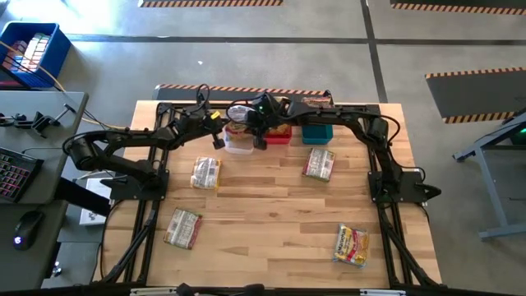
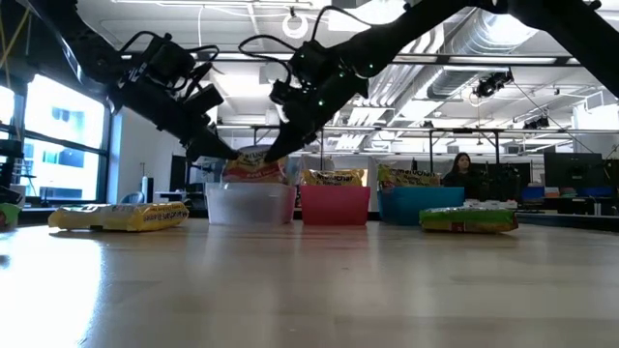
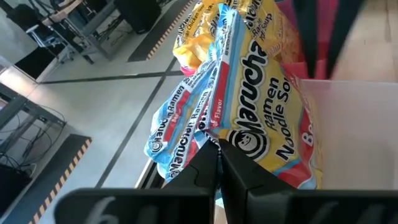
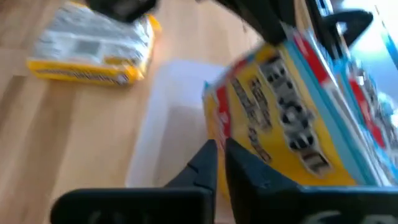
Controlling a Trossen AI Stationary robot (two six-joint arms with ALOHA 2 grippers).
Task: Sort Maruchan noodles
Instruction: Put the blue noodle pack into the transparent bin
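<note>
The noodles are flat, crinkly plastic packets: four lie loose on the table (image 1: 271,238), one yellow-edged silvery packet (image 1: 206,173) left of centre, one (image 1: 182,228) near the left front, one (image 1: 319,164) right of centre and a yellow one (image 1: 351,245) near the right front. More stand on end in three bins at the far edge, a clear bin (image 1: 238,141), a red bin (image 1: 279,134) and a teal bin (image 1: 317,132). Both arms meet over the clear bin. The left gripper (image 3: 217,163) has its fingers pressed together beside a yellow, red and blue packet (image 3: 267,106) printed "Ramen Noodle Soup"; whether they pinch its edge I cannot tell. The right gripper (image 4: 217,158) also has its fingers together, against the yellow packet's corner. The low view shows what the high view hides: packets (image 2: 253,166) sticking up above the frosted bin wall (image 2: 250,205), and a person (image 2: 458,170) seated far behind. The table is pale wooden planking; the bins are smooth plastic.
</note>
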